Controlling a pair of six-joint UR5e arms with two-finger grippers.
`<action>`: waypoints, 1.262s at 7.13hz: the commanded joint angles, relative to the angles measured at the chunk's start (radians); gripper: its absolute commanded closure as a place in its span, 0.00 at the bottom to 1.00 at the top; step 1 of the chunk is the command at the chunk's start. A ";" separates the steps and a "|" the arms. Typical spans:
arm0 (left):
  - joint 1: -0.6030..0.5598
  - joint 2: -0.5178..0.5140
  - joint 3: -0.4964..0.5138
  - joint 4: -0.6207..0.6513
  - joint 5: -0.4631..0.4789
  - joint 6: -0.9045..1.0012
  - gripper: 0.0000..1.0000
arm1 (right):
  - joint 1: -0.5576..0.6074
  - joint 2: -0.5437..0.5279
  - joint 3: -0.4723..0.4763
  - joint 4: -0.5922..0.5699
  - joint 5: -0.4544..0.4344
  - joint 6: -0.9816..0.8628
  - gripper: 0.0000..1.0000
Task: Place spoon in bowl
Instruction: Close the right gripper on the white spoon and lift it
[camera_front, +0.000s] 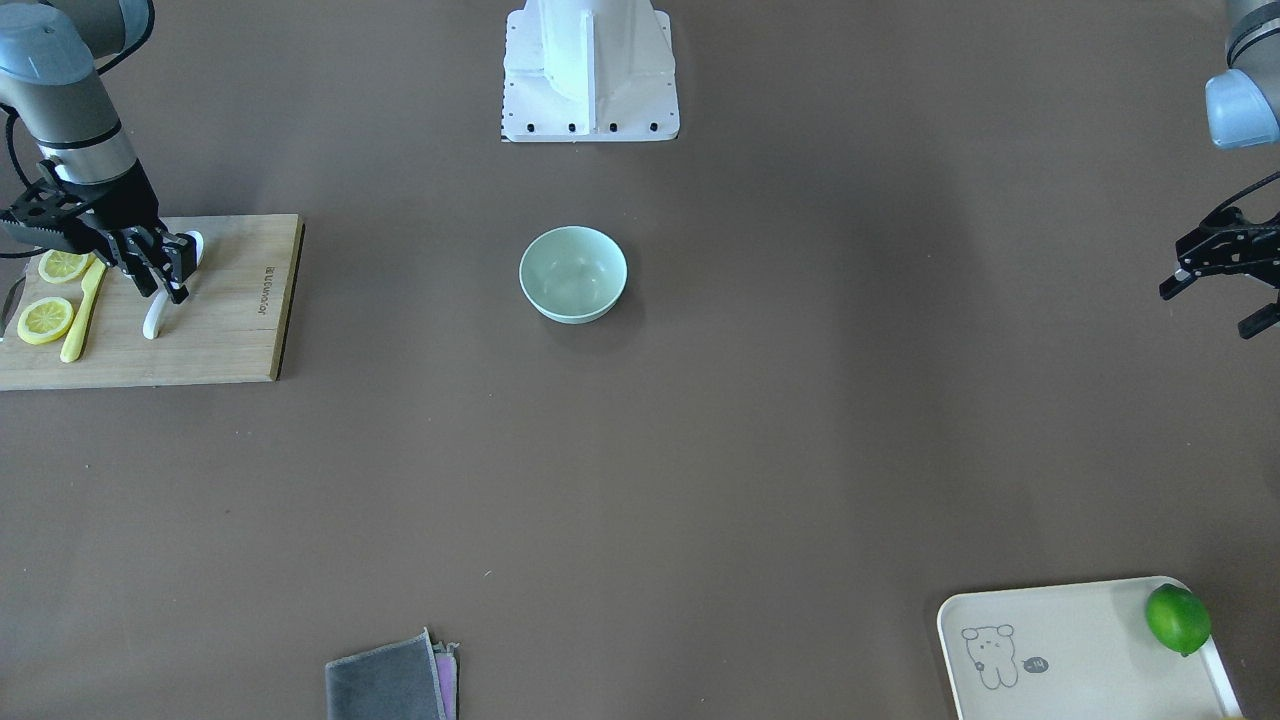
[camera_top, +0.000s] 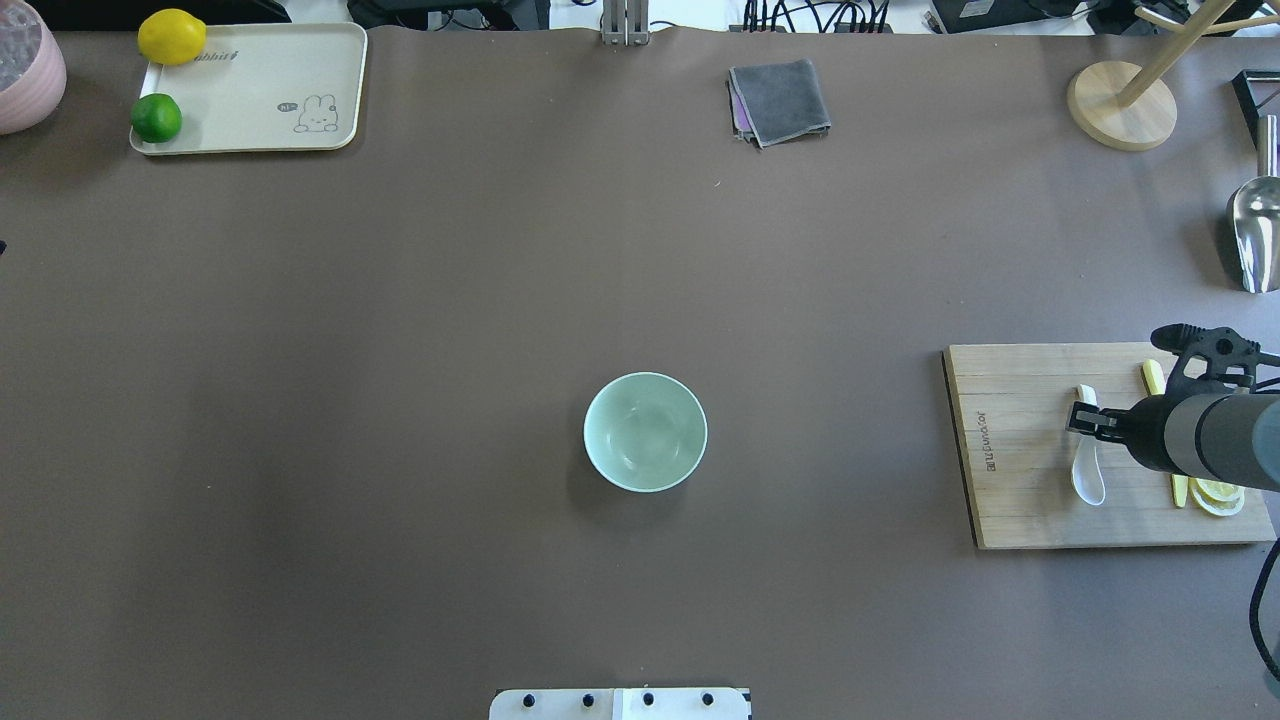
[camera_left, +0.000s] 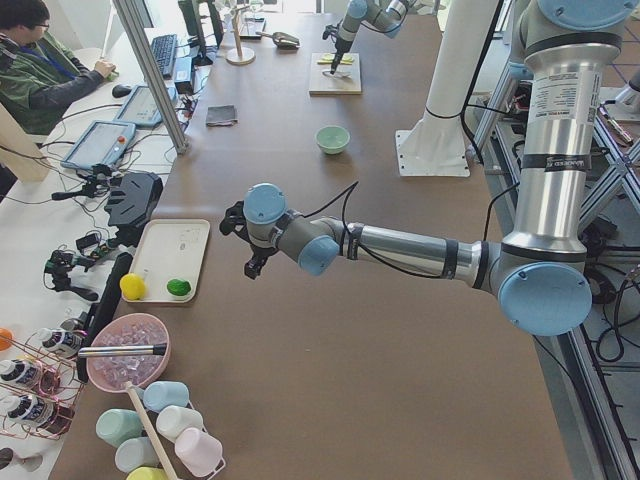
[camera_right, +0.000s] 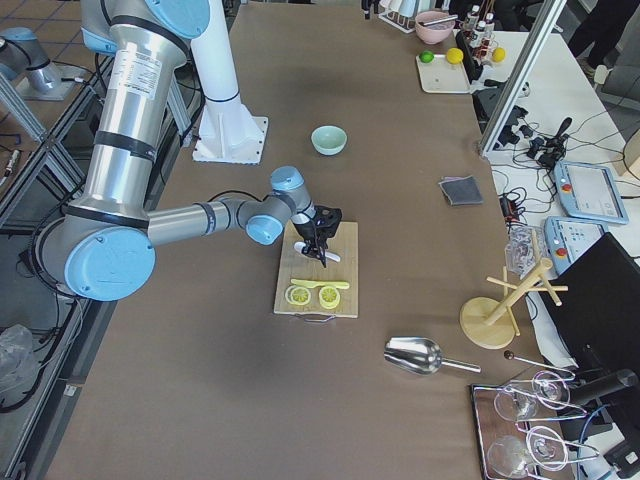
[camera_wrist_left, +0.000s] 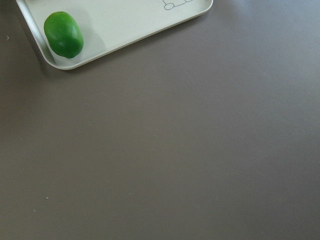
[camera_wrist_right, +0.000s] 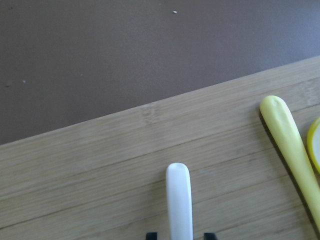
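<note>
The right arm reaches low over the cutting board (camera_top: 1010, 470). The bowl (camera_top: 645, 432) stands mid-table, well apart. The right gripper (camera_front: 165, 286) points down, jaws parted astride the handle of the spoon (camera_top: 1088, 478), which lies flat on the board. The left gripper (camera_front: 1207, 308) hangs spread, holding nothing

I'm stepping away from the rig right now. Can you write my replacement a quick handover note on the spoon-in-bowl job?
Right gripper: open, low over the board, with a finger on either side of the spoon's handle. It has not closed.
Left gripper: open and empty, far from the job.
Spoon: lying flat on the board.
Bowl: empty, mid-table, well away from the board.
Done: the right gripper is lined up on the handle.
Left: close on the handle, lift, carry the spoon to the bowl and release it inside.
</note>
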 joint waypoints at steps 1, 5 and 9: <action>0.001 0.003 -0.003 -0.003 0.002 -0.001 0.02 | -0.002 0.000 0.000 0.000 -0.001 0.010 1.00; 0.001 0.003 -0.001 -0.003 0.002 -0.001 0.02 | 0.013 0.224 0.156 -0.362 0.011 0.022 1.00; 0.002 0.015 0.000 -0.004 -0.004 -0.002 0.02 | -0.106 0.843 0.053 -0.960 -0.033 0.345 1.00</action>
